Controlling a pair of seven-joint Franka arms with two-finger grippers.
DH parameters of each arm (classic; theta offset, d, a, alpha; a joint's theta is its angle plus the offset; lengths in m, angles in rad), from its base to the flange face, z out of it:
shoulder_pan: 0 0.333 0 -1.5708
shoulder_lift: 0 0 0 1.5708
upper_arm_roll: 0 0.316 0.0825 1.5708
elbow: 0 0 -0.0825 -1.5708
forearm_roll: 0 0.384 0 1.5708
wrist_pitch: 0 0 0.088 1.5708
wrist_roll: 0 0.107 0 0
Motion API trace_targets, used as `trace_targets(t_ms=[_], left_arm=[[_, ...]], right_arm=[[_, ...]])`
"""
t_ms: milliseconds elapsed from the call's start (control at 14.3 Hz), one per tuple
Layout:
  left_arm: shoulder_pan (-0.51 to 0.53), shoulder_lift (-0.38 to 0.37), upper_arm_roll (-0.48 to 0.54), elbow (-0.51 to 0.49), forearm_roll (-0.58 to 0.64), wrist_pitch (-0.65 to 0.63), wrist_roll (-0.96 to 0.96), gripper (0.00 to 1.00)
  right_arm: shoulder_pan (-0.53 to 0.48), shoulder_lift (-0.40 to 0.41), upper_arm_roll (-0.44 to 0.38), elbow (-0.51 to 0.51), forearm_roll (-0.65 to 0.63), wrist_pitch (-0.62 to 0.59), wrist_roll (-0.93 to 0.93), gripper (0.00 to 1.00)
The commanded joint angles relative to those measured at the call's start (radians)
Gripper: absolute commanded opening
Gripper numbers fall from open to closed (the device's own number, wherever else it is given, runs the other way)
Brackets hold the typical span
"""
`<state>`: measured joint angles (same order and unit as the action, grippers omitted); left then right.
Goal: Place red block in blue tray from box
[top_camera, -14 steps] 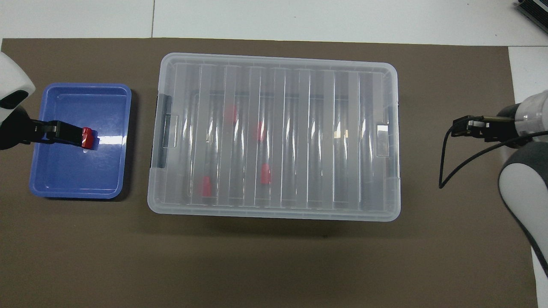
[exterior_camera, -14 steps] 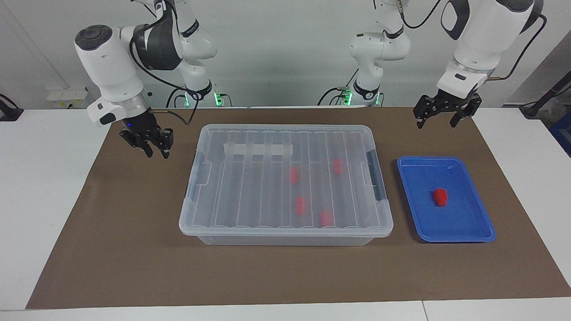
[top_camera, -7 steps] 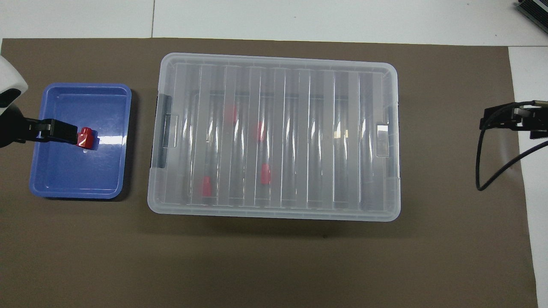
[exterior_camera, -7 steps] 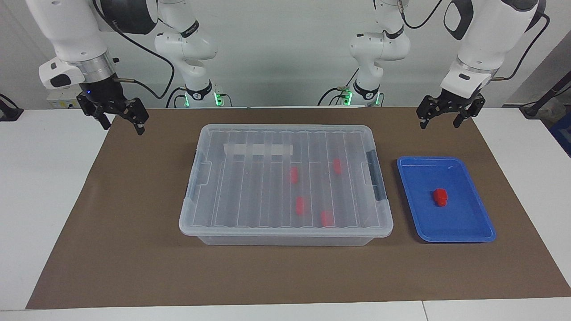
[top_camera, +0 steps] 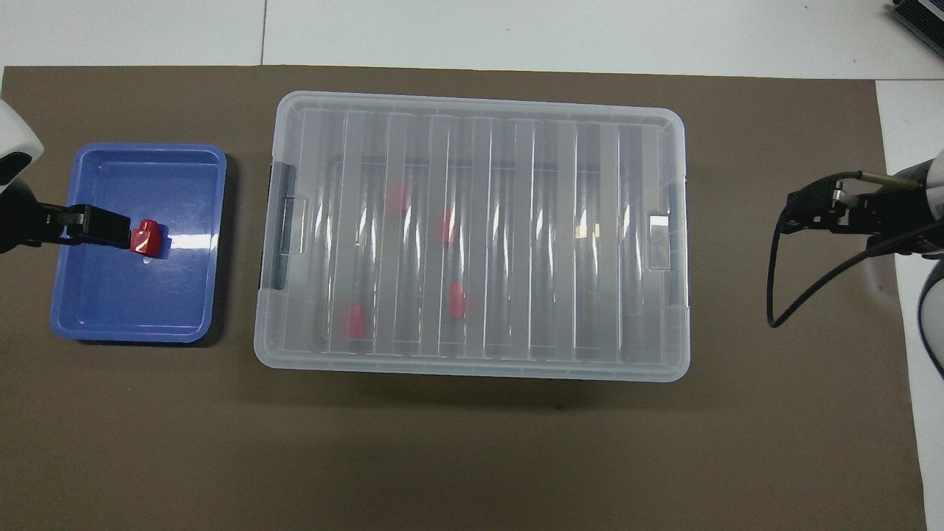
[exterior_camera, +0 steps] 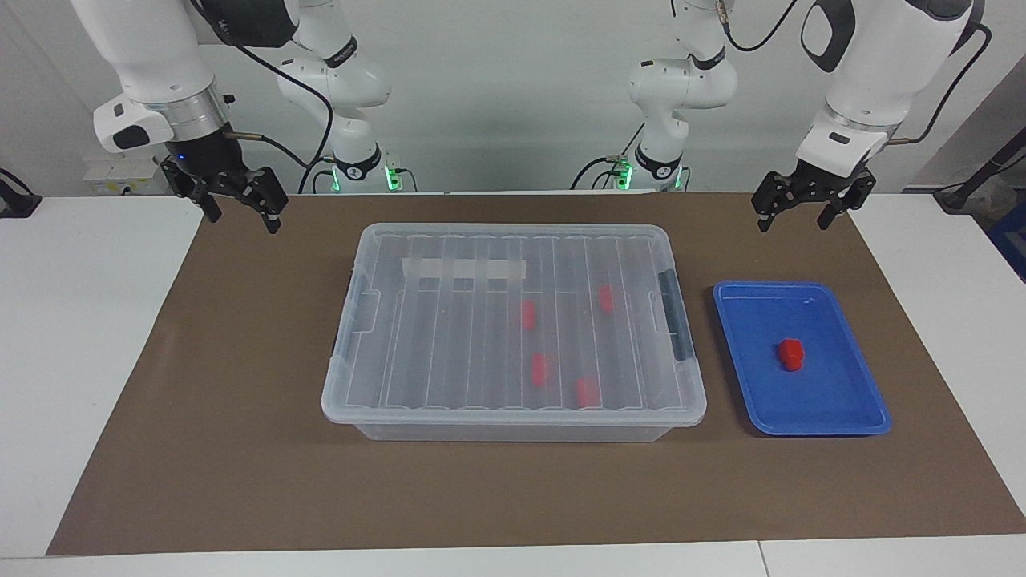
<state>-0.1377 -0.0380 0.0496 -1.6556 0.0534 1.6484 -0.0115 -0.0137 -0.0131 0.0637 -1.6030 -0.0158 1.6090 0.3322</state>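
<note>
One red block [exterior_camera: 791, 353] [top_camera: 145, 238] lies alone in the blue tray [exterior_camera: 834, 393] [top_camera: 133, 295]. The clear box [exterior_camera: 449, 336] [top_camera: 553, 236] stands mid-table with its ribbed lid on. Several more red blocks [exterior_camera: 541, 369] [top_camera: 457, 299] show through the lid. My left gripper [exterior_camera: 793, 215] [top_camera: 103, 227] is open and empty, raised over the brown mat's edge by the tray. My right gripper [exterior_camera: 239, 215] [top_camera: 811, 210] is open and empty, raised over the mat at the right arm's end.
A brown mat [exterior_camera: 240, 449] [top_camera: 472, 457] covers the white table under the box and tray. The box has a black side latch [exterior_camera: 673, 316] facing the tray and a whitish tape strip [exterior_camera: 463, 268] on the lid.
My right gripper has risen from beside the box and drawn back toward the robots' end of the mat. My left gripper has barely moved. The blocks, tray and box have not moved.
</note>
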Motion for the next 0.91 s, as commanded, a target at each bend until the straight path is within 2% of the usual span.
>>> trace_targets(t_ms=[0, 420, 839], left_arm=[[-0.010, -0.023, 0.003, -0.029, 0.000, 0.008, 0.015, 1.00], [-0.011, -0.023, 0.003, -0.027, 0.000, 0.010, 0.015, 1.00], [-0.013, -0.023, 0.003, -0.027, 0.000, 0.008, 0.015, 1.00]], right_arm=[[-0.002, -0.013, 0.004, -0.020, 0.005, -0.003, 0.008, 1.00], [-0.002, -0.016, 0.002, -0.021, 0.017, -0.027, -0.137, 1.00], [-0.003, -0.016, 0.002, -0.025, 0.017, -0.024, -0.134, 1.00]])
